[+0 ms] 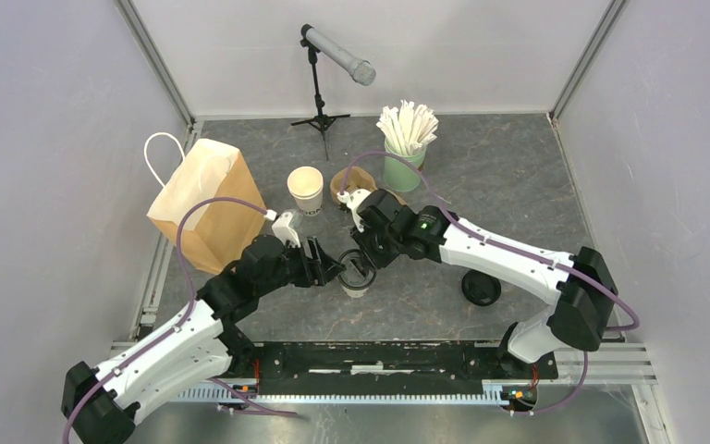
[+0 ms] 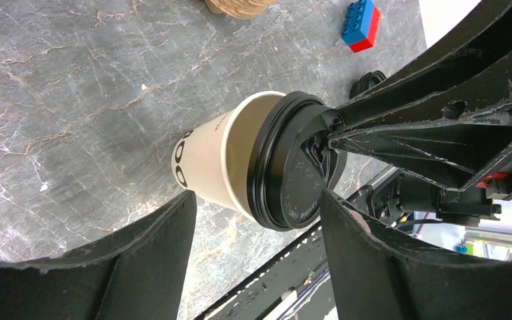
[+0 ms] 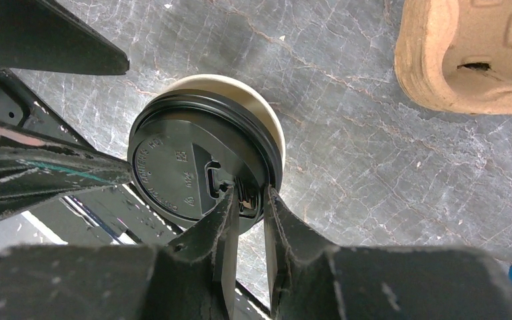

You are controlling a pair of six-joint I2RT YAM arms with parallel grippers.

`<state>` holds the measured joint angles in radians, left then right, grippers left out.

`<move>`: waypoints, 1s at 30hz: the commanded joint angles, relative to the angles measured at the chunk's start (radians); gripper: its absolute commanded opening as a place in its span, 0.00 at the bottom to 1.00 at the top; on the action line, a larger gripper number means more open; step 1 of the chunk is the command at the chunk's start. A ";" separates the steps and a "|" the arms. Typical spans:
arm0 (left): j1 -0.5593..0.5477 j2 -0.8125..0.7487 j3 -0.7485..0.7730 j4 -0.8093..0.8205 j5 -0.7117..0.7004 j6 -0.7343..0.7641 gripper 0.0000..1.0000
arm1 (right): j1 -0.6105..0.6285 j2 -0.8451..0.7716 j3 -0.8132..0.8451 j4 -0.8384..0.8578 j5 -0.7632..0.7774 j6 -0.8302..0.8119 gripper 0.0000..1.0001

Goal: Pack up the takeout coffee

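1. The takeout coffee (image 2: pixel 207 157) stands on the grey table (image 1: pixel 481 185) between the two arms, in front of the paper bag (image 1: pixel 205 199) and the lidless cup (image 1: pixel 305 190).
2. Its black lid (image 3: pixel 187 167) sits askew – a crescent of the cup's pale rim shows past the lid's far edge.
3. The right gripper (image 3: pixel 250 197) comes in over the top with its fingers nearly together, pinching the lid's edge by the sip hole.
4. The left gripper (image 2: pixel 259 200) is spread wide with both fingers on the cup's left side. It grips nothing, and whether either finger touches the cup cannot be told.
5. A cardboard tray (image 3: pixel 467 60) lies beyond the cup, and a loose lid (image 1: pixel 481 288) lies well apart – beside the right arm.
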<state>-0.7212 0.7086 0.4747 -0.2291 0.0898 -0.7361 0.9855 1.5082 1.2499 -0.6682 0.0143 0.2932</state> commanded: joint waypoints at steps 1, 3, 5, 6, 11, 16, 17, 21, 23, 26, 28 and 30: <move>0.004 0.009 0.005 0.038 0.010 0.025 0.74 | 0.001 0.023 0.058 0.006 -0.012 -0.005 0.24; 0.005 0.011 0.005 0.029 -0.004 0.035 0.75 | 0.001 0.035 0.068 0.001 -0.006 -0.005 0.24; 0.005 0.010 0.005 0.024 -0.017 0.047 0.76 | 0.001 0.044 0.078 -0.001 0.001 -0.006 0.24; 0.005 0.012 0.006 0.022 -0.023 0.054 0.77 | 0.001 0.050 0.084 -0.003 0.004 -0.005 0.24; 0.005 0.034 0.003 0.022 -0.030 0.072 0.76 | 0.001 0.077 0.113 -0.030 0.023 -0.016 0.25; 0.005 0.050 0.004 0.028 -0.044 0.071 0.71 | 0.002 0.093 0.130 -0.048 0.052 -0.022 0.31; 0.006 0.050 0.005 0.028 -0.052 0.072 0.70 | 0.001 0.095 0.131 -0.046 0.053 -0.022 0.33; 0.005 0.050 0.008 0.031 -0.074 0.067 0.66 | 0.001 0.101 0.135 -0.032 0.056 -0.016 0.31; 0.005 0.059 0.013 0.030 -0.081 0.075 0.66 | -0.001 0.105 0.134 -0.025 0.055 -0.017 0.27; 0.004 0.079 0.021 0.025 -0.086 0.091 0.66 | 0.000 0.110 0.131 -0.014 0.052 -0.023 0.25; 0.005 0.092 0.027 0.021 -0.087 0.104 0.66 | -0.001 0.111 0.132 -0.011 0.051 -0.027 0.23; 0.005 0.100 0.034 0.017 -0.087 0.116 0.67 | -0.001 0.108 0.133 -0.003 0.047 -0.029 0.22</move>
<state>-0.7212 0.7956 0.4747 -0.2298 0.0269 -0.6868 0.9855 1.6100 1.3396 -0.7036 0.0536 0.2794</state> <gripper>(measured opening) 0.662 0.232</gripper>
